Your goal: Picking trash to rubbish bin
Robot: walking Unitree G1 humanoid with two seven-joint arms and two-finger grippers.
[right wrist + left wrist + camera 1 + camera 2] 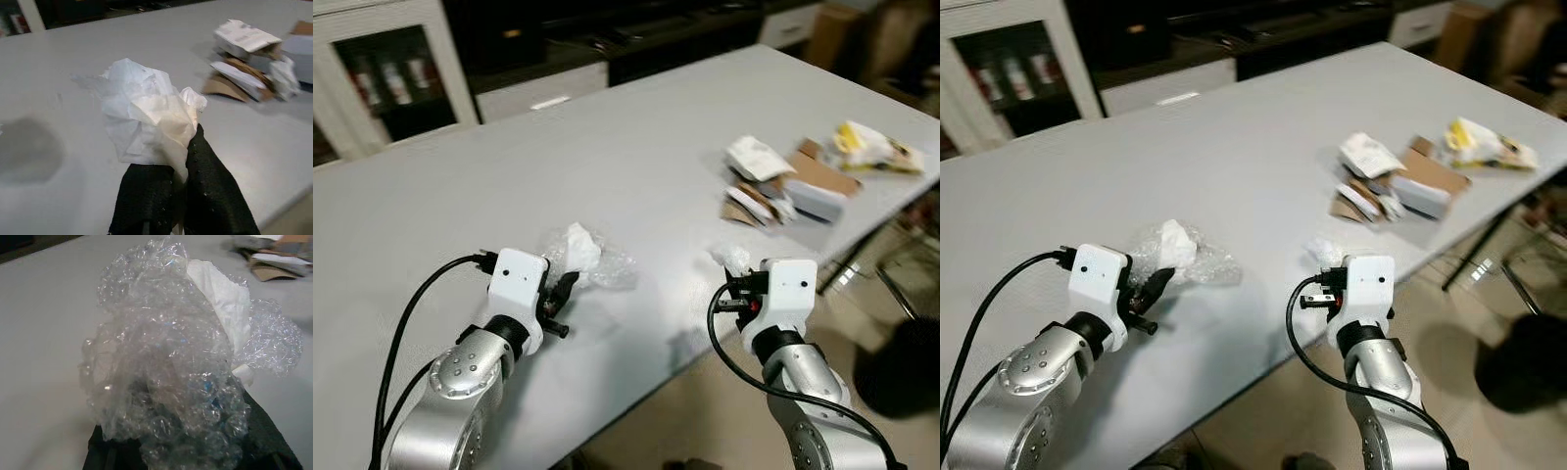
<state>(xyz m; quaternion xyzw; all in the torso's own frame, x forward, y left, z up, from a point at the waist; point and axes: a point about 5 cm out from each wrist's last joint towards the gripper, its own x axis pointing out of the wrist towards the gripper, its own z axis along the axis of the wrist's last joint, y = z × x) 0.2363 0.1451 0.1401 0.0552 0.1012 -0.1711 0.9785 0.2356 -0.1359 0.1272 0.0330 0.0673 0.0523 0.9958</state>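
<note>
Left eye view puts the left gripper (560, 294) at lower left, clenched on a wad of bubble wrap (592, 257) with white paper inside. At lower centre-right the right gripper (736, 277) pinches a crumpled tissue (149, 115) above the table (636, 157) edge. More trash (783, 186) lies at upper right. No bin is visible. The slick wrap could slide free in transit, and the thin tissue could tear. Right wrist view shows both fingers (215, 196) closed together on the tissue.

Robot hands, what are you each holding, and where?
Left gripper pinches the bubble wrap at its bottom edge. Right gripper pinches the crumpled tissue at its lower end.
</note>
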